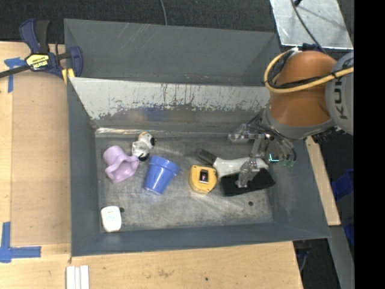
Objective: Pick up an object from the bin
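My gripper point(254, 159) hangs low at the right side of the bin, under the arm's orange cover. It is directly over a flat black object point(248, 185) and a white piece point(227, 165) lying against that object's left end. A yellow tape measure point(203, 179) lies just left of these, on the bin floor. A small dark item point(205, 156) rests behind the tape measure. Whether anything is held between the fingers is hidden.
Further left lie a blue cup on its side point(159, 174), a purple cup-like plastic object and a small black-and-white figure point(142, 144). A white rounded object point(111, 217) sits in the front left corner. The arm reaches in from the right.
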`<state>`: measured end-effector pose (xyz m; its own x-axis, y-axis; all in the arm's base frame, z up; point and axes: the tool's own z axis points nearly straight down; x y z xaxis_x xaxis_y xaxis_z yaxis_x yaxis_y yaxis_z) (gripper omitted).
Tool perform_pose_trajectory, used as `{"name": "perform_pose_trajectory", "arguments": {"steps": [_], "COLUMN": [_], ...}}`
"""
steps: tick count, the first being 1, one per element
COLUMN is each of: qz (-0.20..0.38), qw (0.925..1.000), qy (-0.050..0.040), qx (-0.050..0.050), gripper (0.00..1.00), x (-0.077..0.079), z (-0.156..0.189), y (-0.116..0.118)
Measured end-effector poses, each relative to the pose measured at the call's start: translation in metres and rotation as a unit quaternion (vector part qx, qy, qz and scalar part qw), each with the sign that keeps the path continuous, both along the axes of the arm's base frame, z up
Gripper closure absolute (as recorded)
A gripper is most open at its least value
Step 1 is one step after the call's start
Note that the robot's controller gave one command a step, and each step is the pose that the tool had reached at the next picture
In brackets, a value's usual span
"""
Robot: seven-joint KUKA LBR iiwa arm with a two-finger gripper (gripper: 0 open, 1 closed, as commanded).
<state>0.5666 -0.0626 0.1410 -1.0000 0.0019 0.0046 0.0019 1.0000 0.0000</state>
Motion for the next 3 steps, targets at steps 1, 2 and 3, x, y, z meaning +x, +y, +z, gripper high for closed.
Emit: {"name": "perform_pose_trajectory", "arguments": {"steps": [1, 2, 3], "qz": [0.001, 0.028, 0.029], "qw": [1.0000, 0.9996, 0.9996], "qy": [-0.0039, -0.0078, -0.0078], "qx": [0.000, 0.001, 0.001], "gripper": [0.00, 1.00, 1.00], "x": [0.002, 0.021, 0.021], "z": [0.004, -0.065, -0.065], "y": [0.000, -0.017, -0.017]}}
